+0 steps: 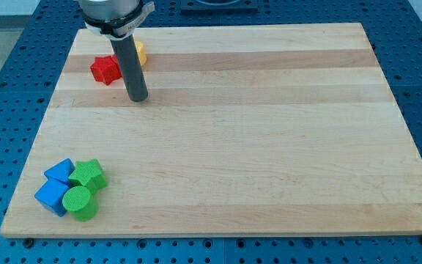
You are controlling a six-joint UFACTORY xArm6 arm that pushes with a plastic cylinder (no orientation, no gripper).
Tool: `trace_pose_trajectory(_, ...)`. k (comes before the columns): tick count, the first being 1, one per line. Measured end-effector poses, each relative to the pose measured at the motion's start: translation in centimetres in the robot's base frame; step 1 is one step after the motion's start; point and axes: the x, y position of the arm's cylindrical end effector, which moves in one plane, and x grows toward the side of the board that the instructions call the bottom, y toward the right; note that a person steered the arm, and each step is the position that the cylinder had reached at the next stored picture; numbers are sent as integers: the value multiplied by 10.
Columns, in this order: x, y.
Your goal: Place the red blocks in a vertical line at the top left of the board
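At the surface's (269, 147) seven o'clock corner sit a blue cube (52, 196), a blue triangular block (59, 171), a green cylinder (79, 203) and a green star block (89, 174), all clustered and touching. Near eleven o'clock lies the red star block (105, 70). My tip (137, 97) rests just beside it, at its four o'clock. A yellow block (140, 53) peeks from behind the rod. There is no pincer on this arm, only the rod.

A wooden board (269, 125) lies on a blue perforated table (6, 81). Near the view's top left, a dark rod comes down; its tip (138, 97) rests just right of and below a red star-shaped block (105, 70). A yellow block (140, 51) peeks from behind the rod, shape unclear. At bottom left cluster two blue blocks (58, 172) (52, 196), a green star-like block (89, 174) and a green cylinder (79, 203).
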Motion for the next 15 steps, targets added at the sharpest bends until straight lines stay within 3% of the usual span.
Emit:
trace_pose_trajectory(1, -1, 0)
trace_pose_trajectory(3, -56, -12)
trace_pose_trajectory(6, -102, -37)
trace_pose_trajectory(9, -128, -61)
trace_pose_trajectory(10, -125, -61)
trace_pose_trajectory(13, -47, -25)
trace_pose_trajectory(15, 20, -46)
